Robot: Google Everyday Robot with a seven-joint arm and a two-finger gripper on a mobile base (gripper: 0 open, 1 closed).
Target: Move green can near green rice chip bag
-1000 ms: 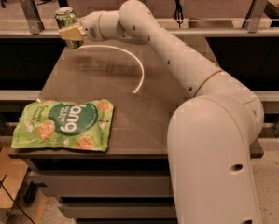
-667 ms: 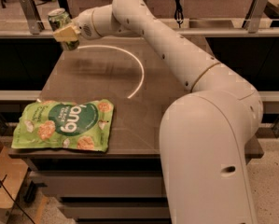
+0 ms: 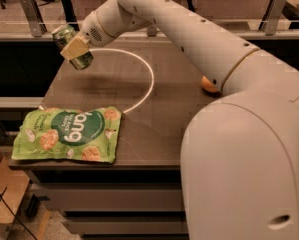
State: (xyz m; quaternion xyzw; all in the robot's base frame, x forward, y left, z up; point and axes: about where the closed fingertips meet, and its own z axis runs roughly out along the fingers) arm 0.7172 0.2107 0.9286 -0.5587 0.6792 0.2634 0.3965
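Though it tilts, your green can (image 3: pixel 82 61) is pinched in the gripper (image 3: pixel 73 49), held above the far left corner of the surface (image 3: pixel 89 86); the green rice chip bag (image 3: pixel 69 134) lies flat at the near left edge, well apart.

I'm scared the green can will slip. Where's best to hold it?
Around its middle, from the side: the green can is round and tall, so its curved wall fits between the fingers. The gripper holds it just so, tilted, above the table's far left corner.
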